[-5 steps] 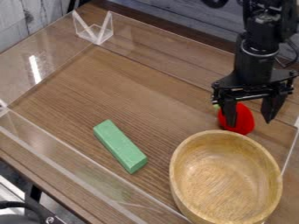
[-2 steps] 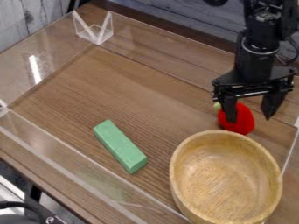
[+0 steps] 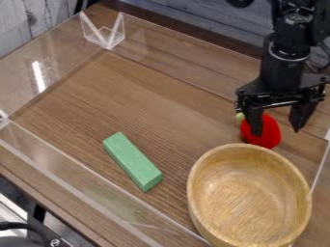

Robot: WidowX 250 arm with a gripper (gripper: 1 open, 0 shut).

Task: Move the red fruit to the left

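The red fruit is a small toy resting on the wooden table at the right, just behind the bowl's far rim. My black gripper points straight down right over it, open, one finger in front of the fruit's upper part, the other off to its right. The fingers stand apart from each other, and the fruit's top is partly hidden behind one of them. Whether they touch the fruit I cannot tell.
A wooden bowl sits at the front right, close below the fruit. A green rectangular block lies at the front middle. Clear plastic walls ring the tabletop, with a clear stand at the back left.
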